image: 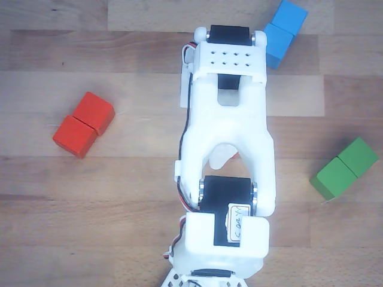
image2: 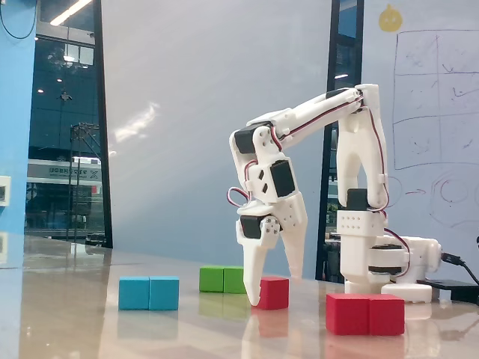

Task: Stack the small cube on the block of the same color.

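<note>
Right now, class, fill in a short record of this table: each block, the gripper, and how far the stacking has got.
small red cube: on table, between the gripper's open fingers
gripper: open, lowered around the cube
red block: on table, nothing on top
blue block: on table, apart
green block: behind cube, apart
stacking: not yet done

White arm [image: 224, 155] fills centre; red block [image: 83, 124] left, green block [image: 344, 168] right, blue block [image: 282, 31] top.

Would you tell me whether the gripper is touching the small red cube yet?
Cannot tell. In the fixed view the gripper straddles the small cube, one finger overlapping its left edge, so no gap or contact shows; the arm hides both in the other view.
</note>
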You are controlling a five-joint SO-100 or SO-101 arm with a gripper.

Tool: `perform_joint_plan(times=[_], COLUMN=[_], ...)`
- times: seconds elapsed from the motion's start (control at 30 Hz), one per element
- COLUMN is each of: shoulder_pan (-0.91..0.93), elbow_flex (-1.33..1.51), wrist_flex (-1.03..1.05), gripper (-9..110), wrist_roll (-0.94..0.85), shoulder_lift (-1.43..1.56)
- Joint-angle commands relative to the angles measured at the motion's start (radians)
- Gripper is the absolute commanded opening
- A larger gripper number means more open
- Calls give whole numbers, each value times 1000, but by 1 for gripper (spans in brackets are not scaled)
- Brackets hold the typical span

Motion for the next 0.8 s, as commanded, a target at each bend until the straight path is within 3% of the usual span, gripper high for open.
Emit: perform_joint_plan(times=[0.0,0.37,0.77], shoulder_pan=[8,8,6], elbow_flex=[-5,-12,-18], wrist_flex=[-5,-6,-3], gripper=[31,9,8], wrist_roll=[-8,-6,-3], shoulder_lift=[14,14,32])
